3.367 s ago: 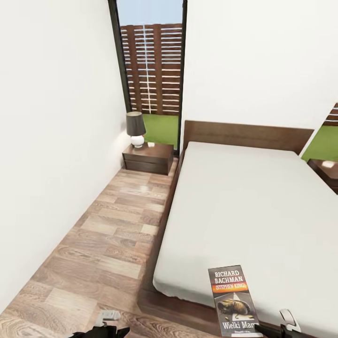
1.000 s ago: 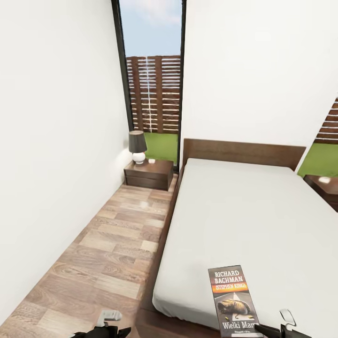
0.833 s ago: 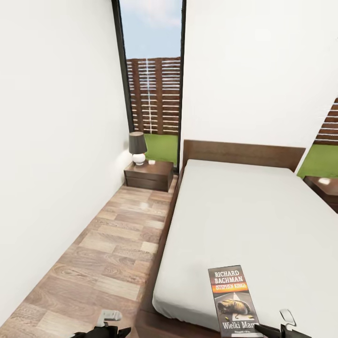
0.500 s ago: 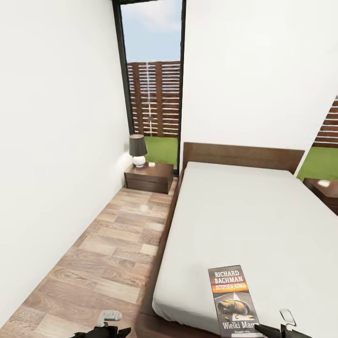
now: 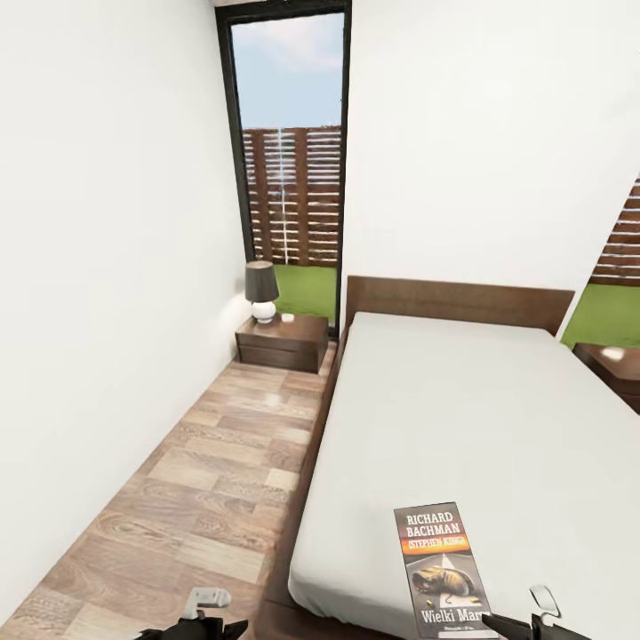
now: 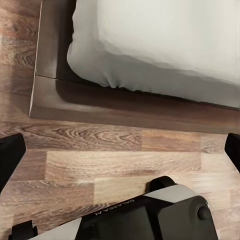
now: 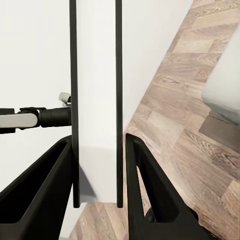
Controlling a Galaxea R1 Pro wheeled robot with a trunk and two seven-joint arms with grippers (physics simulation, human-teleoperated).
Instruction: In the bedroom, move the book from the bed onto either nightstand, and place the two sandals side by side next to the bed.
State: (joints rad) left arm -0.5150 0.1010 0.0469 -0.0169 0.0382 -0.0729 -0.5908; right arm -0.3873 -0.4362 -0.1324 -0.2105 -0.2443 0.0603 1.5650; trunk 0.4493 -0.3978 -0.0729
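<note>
Across the last seconds the head view has tilted up, showing more window and sky, while the book (image 5: 442, 569) stays fixed in the picture, pinched on edge between the right pincer (image 7: 97, 150) fingers, so it is already off the bed (image 5: 462, 427). The carry to the dark wooden nightstand (image 5: 282, 342) likely comes next. The left pincer (image 6: 120, 150) hangs wide open, empty, over glossy plank floor (image 5: 178, 498); the thick hardback looks stiff, the grey mattress soft and rounded.

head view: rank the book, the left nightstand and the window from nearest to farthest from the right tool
1. The book, held in the right tool at the bed's near end.
2. The nightstand, on the floor left of the headboard.
3. The window, in the far wall behind the nightstand.
</note>
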